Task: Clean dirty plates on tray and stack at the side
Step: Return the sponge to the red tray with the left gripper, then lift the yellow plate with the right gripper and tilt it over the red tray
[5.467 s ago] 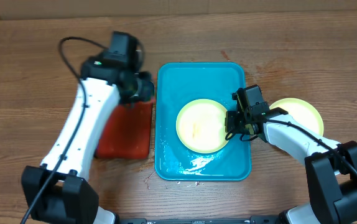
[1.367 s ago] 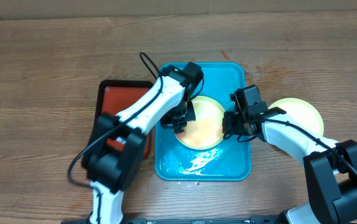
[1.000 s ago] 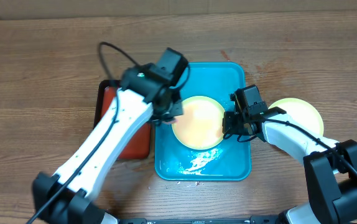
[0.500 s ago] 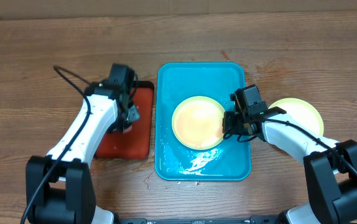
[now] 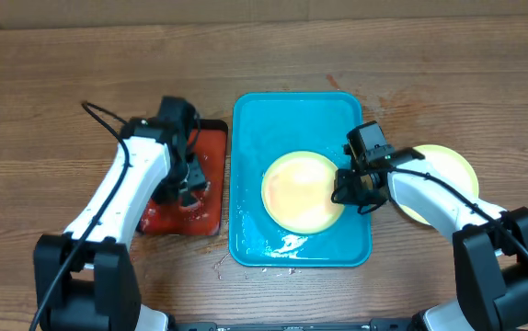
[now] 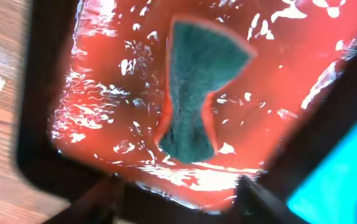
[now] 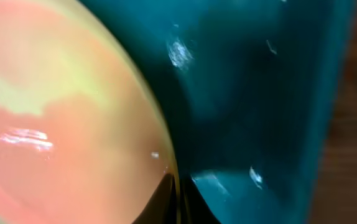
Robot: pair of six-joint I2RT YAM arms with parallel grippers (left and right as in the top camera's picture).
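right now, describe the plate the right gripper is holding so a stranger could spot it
Start at the big turquoise tray mid-table. The plate lies inside it, near its middle, rim pinched by the right gripper. Unlike the yellow-green plate on bare wood further right, its face is tinted orange-pink.

This looks like a robotics lab bench rather than a kitchen. Two white machine arms, the left arm (image 5: 121,202) and the right arm (image 5: 430,198), rise from the near edge of a wood-grain counter (image 5: 43,110). A black cable (image 5: 98,115) loops loose over the left one. The only kitchenware is plastic: a wet turquoise tray (image 5: 292,97) holding a yellow-green plate (image 5: 296,188), a second such plate on the bare wood, and a red tray (image 5: 167,221) nearer the left edge.
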